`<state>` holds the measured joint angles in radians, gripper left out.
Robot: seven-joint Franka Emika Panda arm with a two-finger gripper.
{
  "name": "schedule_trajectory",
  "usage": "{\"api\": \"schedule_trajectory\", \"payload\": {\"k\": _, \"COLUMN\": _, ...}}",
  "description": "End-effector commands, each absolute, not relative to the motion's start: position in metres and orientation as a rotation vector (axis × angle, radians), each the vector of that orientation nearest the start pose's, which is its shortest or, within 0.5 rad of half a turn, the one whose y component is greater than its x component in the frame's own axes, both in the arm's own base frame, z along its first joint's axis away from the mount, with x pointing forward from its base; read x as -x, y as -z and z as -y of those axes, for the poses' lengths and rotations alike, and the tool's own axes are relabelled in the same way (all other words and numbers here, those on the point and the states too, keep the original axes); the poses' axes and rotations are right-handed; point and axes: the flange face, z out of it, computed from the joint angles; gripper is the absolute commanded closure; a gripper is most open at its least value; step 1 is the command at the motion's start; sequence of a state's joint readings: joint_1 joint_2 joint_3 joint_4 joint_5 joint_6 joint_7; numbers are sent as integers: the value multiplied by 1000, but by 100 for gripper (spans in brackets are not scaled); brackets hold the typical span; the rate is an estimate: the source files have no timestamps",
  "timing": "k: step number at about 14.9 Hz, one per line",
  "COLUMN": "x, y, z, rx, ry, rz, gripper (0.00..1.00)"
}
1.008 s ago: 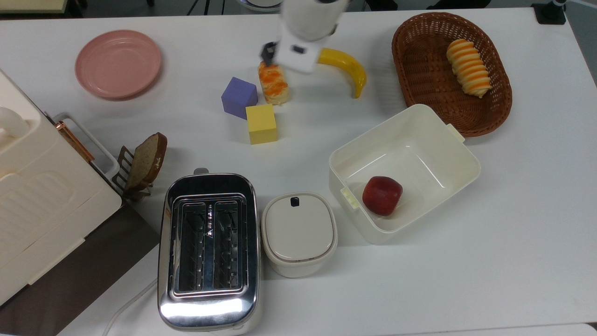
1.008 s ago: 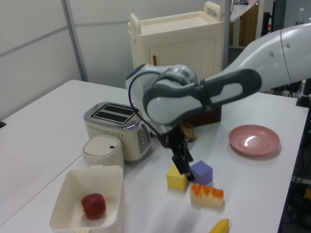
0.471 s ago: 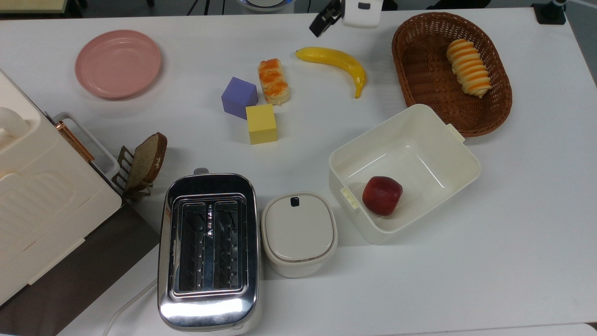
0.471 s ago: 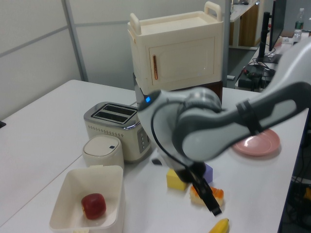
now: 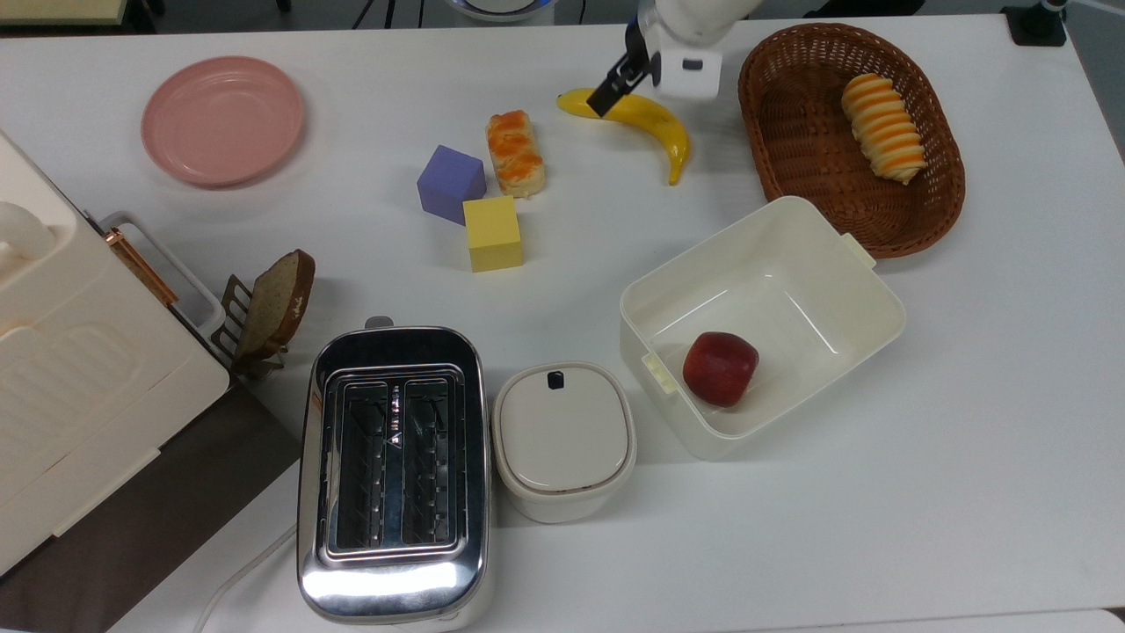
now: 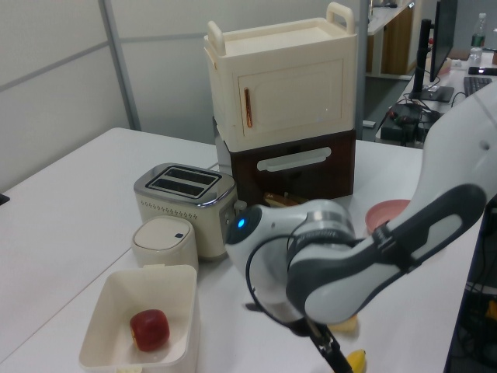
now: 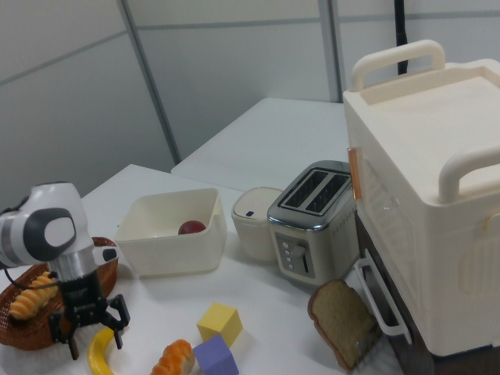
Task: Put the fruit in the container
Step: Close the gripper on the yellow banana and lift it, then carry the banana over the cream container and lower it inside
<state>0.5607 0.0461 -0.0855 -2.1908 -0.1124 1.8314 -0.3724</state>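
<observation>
The yellow banana (image 5: 649, 121) lies on the white table between the iced pastry and the wicker basket; it also shows in the right view (image 7: 97, 353), and its tip shows in the left view (image 6: 357, 361). My gripper (image 5: 636, 93) hangs right over the banana's thicker end, toward the top view's left. In the right view the gripper (image 7: 88, 326) is open, its dark fingers spread just above the banana and holding nothing. The cream-white tub (image 5: 866, 294) stands nearer the front with a dark-red apple (image 5: 720, 368) inside; the tub also shows in the left view (image 6: 109, 307) and the right view (image 7: 172, 251).
A brown wicker basket (image 5: 773, 158) with a striped roll (image 5: 882, 127) sits close to the banana on the top view's right. An iced pastry (image 5: 515, 154), a purple cube (image 5: 450, 184) and a yellow cube (image 5: 493, 232) lie on the top view's left. Toaster (image 5: 393, 470), white lidded box (image 5: 563, 438), pink plate (image 5: 223, 120).
The gripper swung from above the pastry across toward the basket, then came down over the banana's thick end. The objects on the table stayed put.
</observation>
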Motion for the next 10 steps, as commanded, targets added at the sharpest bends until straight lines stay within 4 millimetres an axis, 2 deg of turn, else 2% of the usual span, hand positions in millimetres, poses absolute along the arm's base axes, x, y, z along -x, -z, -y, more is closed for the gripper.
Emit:
{"api": "schedule_trajectory", "payload": {"k": 1, "x": -438, "y": -299, "z": -232, "rx": 2921, "ry": -666, "rz": 1449, "gripper": 5}}
{"api": "schedule_trajectory", "payload": {"k": 4, "x": -430, "y": -288, "z": -249, "rx": 2947, "ry": -670, "rz": 1454, "gripper": 10}}
{"api": "schedule_trajectory", "payload": {"k": 6, "x": -424, "y": -288, "z": -258, "rx": 2956, "ry": -664, "rz": 1453, "gripper": 24}}
{"api": "schedule_trajectory", "payload": {"k": 7, "x": -422, "y": -289, "z": -263, "rx": 2976, "ry": -656, "rz": 1431, "gripper": 42}}
{"api": "schedule_trajectory", "payload": {"k": 8, "x": -423, "y": -291, "z": -263, "rx": 2996, "ry": -645, "rz": 1405, "gripper": 75}}
{"api": "schedule_trajectory", "payload": {"k": 9, "x": -427, "y": -296, "z": -260, "rx": 3017, "ry": -631, "rz": 1367, "gripper": 89}}
{"api": "schedule_trajectory", "payload": {"k": 10, "x": -430, "y": -303, "z": -258, "rx": 3031, "ry": -613, "rz": 1343, "gripper": 94}}
